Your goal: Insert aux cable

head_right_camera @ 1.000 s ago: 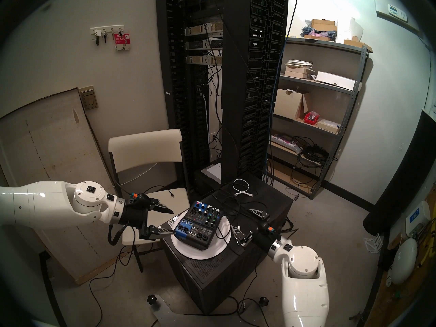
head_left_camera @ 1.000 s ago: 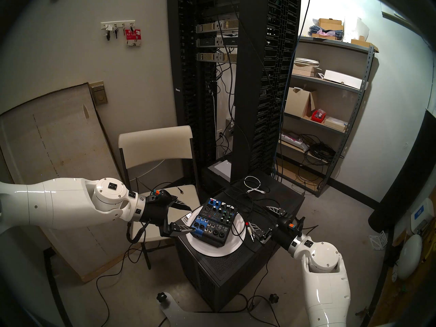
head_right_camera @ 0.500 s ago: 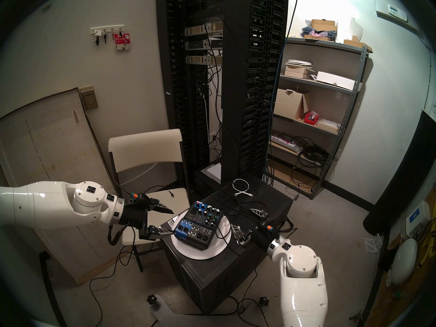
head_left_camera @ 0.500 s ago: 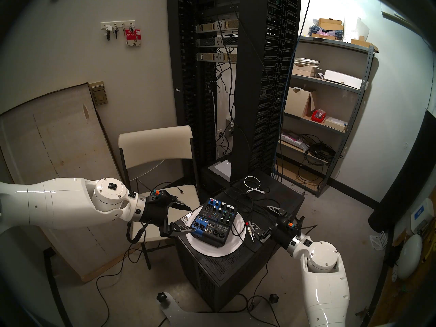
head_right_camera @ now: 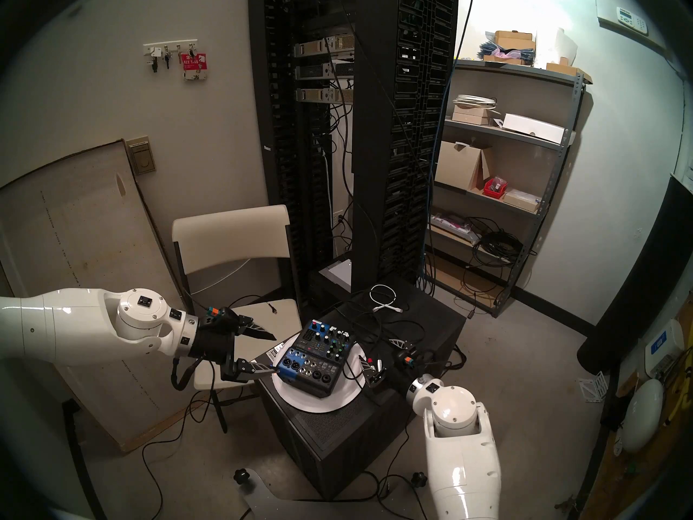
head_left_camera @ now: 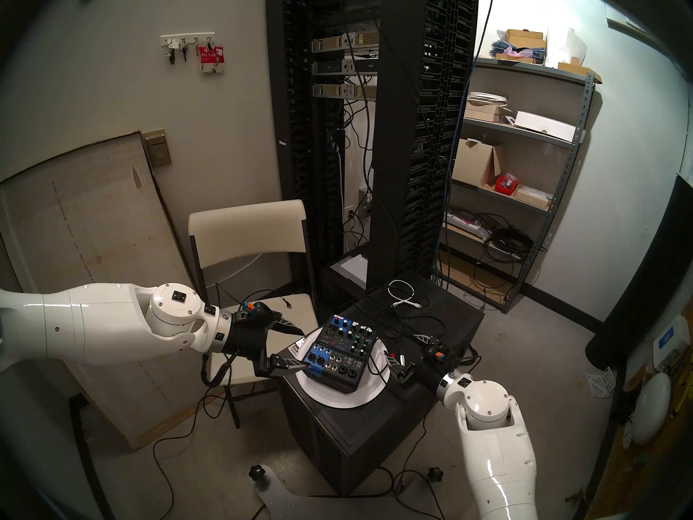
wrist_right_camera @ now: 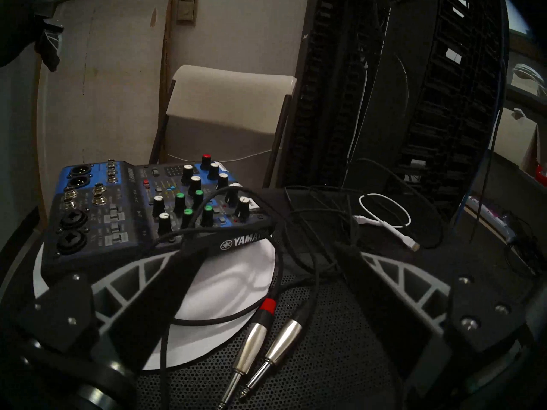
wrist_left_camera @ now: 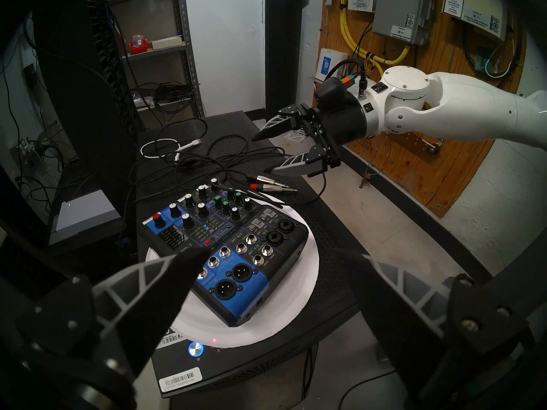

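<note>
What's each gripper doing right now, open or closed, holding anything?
Left gripper: open, holding nothing, beside the small blue-and-black audio mixer.
Right gripper: open, holding nothing, above the two metal-barrelled cable plugs.

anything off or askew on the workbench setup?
Mostly cable clutter. The mixer sits skewed on the white disc, one black lead draped across its knobs. The aux cable and the red-ringed plug lie loose, unplugged, amid tangled black leads by the white coiled cable. No damage visible.
</note>
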Controlling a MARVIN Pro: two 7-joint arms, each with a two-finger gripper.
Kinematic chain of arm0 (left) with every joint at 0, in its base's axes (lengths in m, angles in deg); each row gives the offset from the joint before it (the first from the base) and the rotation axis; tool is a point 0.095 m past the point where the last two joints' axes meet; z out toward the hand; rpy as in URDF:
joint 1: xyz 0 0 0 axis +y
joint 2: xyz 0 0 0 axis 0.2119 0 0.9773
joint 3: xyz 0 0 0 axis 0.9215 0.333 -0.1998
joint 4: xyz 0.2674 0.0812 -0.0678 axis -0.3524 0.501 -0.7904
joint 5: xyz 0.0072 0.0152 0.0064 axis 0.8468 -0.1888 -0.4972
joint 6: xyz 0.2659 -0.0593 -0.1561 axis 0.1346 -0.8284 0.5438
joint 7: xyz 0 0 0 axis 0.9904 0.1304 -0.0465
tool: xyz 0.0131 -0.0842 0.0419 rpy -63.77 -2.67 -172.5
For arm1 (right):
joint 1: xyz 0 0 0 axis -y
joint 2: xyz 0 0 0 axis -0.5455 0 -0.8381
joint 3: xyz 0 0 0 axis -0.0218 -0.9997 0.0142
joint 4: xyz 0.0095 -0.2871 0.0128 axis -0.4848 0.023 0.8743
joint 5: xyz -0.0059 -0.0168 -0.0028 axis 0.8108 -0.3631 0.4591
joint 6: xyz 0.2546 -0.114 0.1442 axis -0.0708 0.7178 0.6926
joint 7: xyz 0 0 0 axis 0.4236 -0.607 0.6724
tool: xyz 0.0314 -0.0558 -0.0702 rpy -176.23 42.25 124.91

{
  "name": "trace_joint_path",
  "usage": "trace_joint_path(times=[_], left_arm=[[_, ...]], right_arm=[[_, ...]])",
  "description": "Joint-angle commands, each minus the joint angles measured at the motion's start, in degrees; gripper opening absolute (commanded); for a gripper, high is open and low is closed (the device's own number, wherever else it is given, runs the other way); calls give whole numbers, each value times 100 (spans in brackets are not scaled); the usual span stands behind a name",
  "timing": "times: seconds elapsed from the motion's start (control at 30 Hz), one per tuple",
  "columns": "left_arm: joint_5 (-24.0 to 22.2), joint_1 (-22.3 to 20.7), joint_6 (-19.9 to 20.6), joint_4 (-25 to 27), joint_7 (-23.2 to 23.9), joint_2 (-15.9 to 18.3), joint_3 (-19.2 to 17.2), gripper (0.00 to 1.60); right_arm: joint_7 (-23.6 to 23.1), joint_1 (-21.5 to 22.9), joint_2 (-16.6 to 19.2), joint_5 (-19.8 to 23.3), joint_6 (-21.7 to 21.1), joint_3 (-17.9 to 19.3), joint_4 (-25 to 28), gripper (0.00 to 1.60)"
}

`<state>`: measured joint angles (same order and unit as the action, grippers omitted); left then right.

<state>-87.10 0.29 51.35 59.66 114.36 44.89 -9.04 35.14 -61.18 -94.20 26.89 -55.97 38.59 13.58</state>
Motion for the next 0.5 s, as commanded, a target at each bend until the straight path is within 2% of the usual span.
trace_joint_path(times=[0.0, 0.3, 0.47], left_arm=[[-3, -70, -17, 1, -1, -8, -62, 160], [-3, -72, -18, 0, 0, -8, -60, 160], [-3, -72, -18, 0, 0, -8, -60, 160]], right_arm=[[235, 339, 32, -168, -108, 36, 39, 160], [194, 294, 36, -308, -526, 104, 145, 160], [208, 302, 64, -337, -501, 170, 76, 160]])
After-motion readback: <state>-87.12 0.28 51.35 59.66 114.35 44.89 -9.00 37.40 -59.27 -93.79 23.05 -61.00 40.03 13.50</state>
